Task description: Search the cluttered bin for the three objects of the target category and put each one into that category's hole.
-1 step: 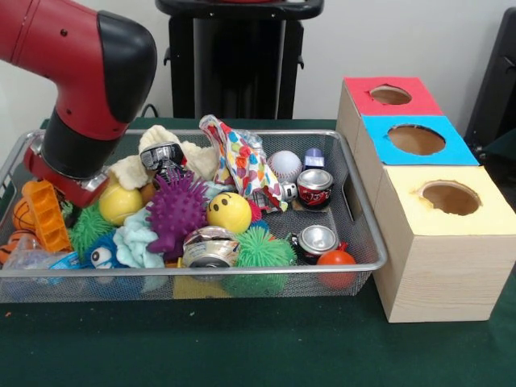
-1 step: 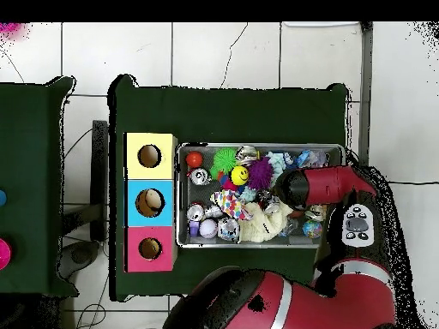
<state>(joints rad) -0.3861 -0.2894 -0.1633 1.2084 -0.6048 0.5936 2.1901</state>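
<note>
The hand [image 1: 81,189] is buried among toys in the bin [image 1: 367,242]; its grip cannot be told. Lifting blindly, it may drag out the orange toy [image 1: 46,214] beside it.

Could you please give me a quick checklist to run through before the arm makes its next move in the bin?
1. Gripper state: cannot tell; the arm hides it over the bin's orange-toy end.
2. Object held: cannot tell.
3. Holes unobstructed: ok; the red, blue and yellow box holes are open.
4. Candidate objects visible: ok; cans lie near the boxes, a baseball behind them.
5. Clutter under arm: not ok; toys are packed tightly there.
6. Boxes beside bin: ok.
</note>
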